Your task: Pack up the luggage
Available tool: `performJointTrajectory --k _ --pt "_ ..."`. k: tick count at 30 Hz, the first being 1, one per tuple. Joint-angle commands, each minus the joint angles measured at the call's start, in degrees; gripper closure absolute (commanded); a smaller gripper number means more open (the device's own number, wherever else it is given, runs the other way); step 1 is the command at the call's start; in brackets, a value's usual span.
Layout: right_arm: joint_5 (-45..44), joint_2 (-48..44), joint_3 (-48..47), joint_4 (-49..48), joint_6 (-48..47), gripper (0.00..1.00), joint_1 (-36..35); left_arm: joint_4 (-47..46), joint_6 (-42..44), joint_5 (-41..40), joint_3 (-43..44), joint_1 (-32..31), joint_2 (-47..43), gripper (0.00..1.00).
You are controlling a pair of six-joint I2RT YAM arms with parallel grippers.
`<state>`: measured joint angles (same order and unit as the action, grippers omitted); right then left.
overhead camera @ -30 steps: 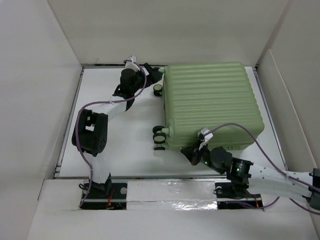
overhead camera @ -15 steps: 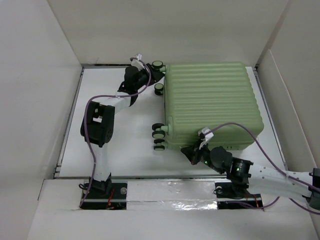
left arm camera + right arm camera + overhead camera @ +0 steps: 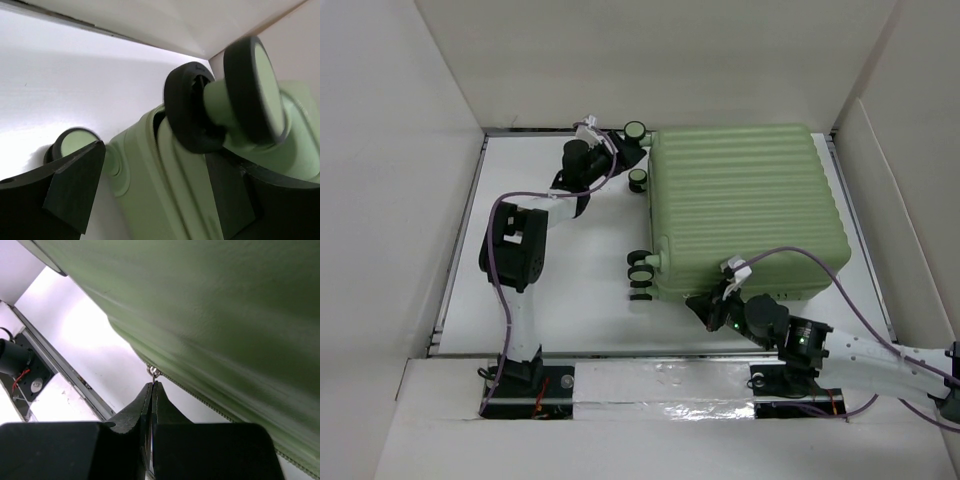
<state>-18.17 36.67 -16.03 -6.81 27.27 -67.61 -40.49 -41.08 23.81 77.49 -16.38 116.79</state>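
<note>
The luggage (image 3: 745,205), a light green ribbed suitcase, lies flat and closed on the white table. My left gripper (image 3: 626,153) is open at its far left corner, jaws either side of the shell edge (image 3: 145,175), just below a black-and-green wheel (image 3: 250,90). A second wheel (image 3: 75,142) shows behind the left finger. My right gripper (image 3: 705,303) is at the near left corner. In the right wrist view it (image 3: 151,385) is shut on the small metal zipper pull (image 3: 153,372) of the luggage (image 3: 225,305).
White walls enclose the table on the left (image 3: 400,200), back and right. Two more wheels (image 3: 640,270) stick out of the suitcase's left side. A taped ledge (image 3: 650,385) with both arm bases runs along the near edge.
My left gripper has stayed at the suitcase's far left corner, and the far wheel now shows. My right gripper has shifted slightly right, still pinching the zipper pull.
</note>
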Motion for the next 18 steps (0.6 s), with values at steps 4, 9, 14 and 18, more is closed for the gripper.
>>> performJointTrajectory --k 4,9,14,18 --pt "4.8 1.1 -0.9 0.7 0.9 1.0 -1.9 -15.6 -1.3 3.3 -8.8 1.0 -8.9 0.2" --pt "5.0 1.5 -1.0 0.7 1.0 1.0 -1.9 -22.0 -3.4 3.8 -13.3 1.0 -11.6 0.2" --pt "5.1 0.4 -0.4 1.0 1.1 1.0 -1.9 -25.7 -9.6 5.7 -11.9 2.8 -8.9 0.15" --pt "5.0 -0.3 -0.3 1.3 1.0 1.0 -1.9 -26.9 -13.6 8.0 -7.1 3.4 -4.5 0.05"
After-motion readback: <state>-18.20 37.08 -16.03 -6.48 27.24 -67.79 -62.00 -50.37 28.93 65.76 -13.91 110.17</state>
